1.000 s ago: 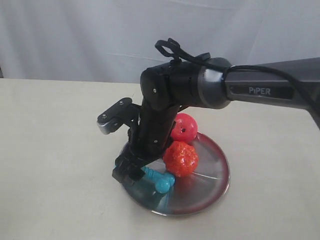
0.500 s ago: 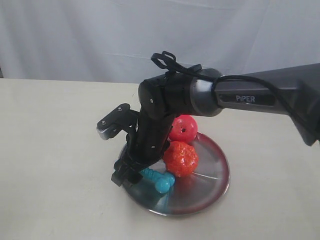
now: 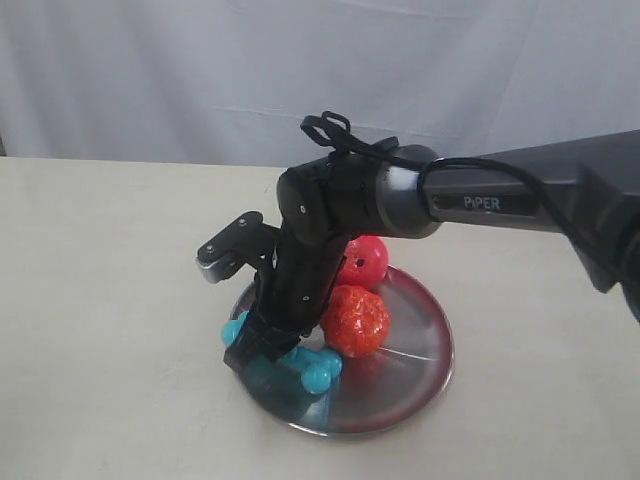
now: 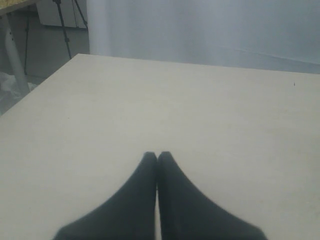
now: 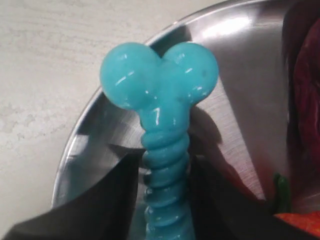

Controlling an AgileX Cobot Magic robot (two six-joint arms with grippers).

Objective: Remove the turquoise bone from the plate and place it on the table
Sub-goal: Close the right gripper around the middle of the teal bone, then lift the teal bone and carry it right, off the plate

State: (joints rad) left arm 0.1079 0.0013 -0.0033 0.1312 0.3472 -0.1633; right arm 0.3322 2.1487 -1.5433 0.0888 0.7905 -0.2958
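In the exterior view, the right gripper (image 3: 258,348) reaches across to the near-left edge of the plate (image 3: 425,365), its jaws closed around the middle of the turquoise bone (image 3: 318,372). One knobby end pokes out over the plate's rim and the other lies over the metal. I cannot tell whether the bone has left the surface. A spiky red ball (image 3: 355,320) sits just beside the bone, with a pink ball (image 3: 364,260) behind it. The table (image 3: 100,300) lies bare to the left.

The left wrist view shows the left gripper (image 4: 157,161) pinched together on nothing, hanging over the table (image 4: 210,100) well away from the work.

In the right wrist view, the fingers (image 5: 117,197) press on either side of the turquoise bone (image 5: 162,95) at its ribbed shaft. The double-lobed end juts past them above the rim of the plate (image 5: 240,50).

The bone looks like glossy rubber, so it is probably light, a little springy and not fragile. The ribs should give the pads some bite, and the lobes would stop it sliding out lengthwise. The shine suggests it may swivel in a loose hold, so the mid-shaft is the best place to take it.
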